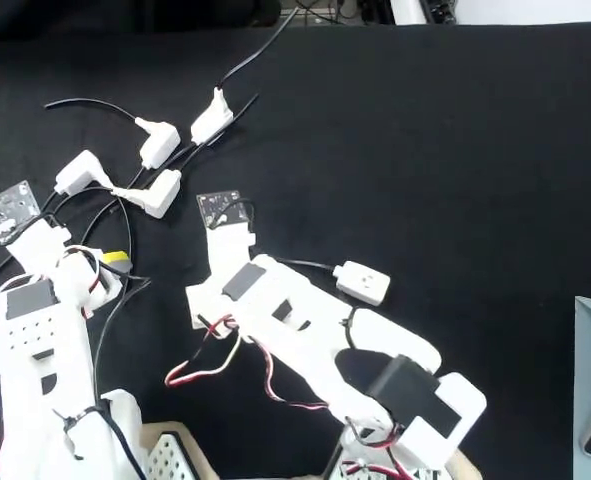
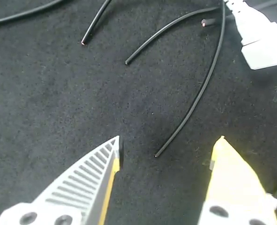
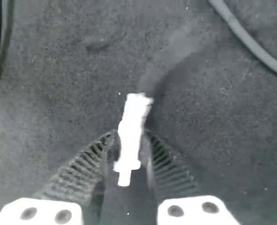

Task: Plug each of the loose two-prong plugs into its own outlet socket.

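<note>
Your black table (image 1: 455, 150) carries the left arm (image 1: 35, 340) at 8 o'clock and the right arm (image 1: 315, 340) at 6 o'clock. Left gripper (image 2: 168, 147): fingers spread apart, holding nothing, above loose black wires (image 2: 194, 93). Right gripper (image 3: 130, 137): fingers clamped on a white plug (image 3: 134, 115). Four white connectors (image 1: 155, 192) lie clustered at 10 o'clock. A lone white connector (image 1: 363, 282) sits just beside the right arm.

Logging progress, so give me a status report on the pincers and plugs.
Left pincer open over cable ends. Right pincer shut on plug; other plugs loose among cables.
</note>
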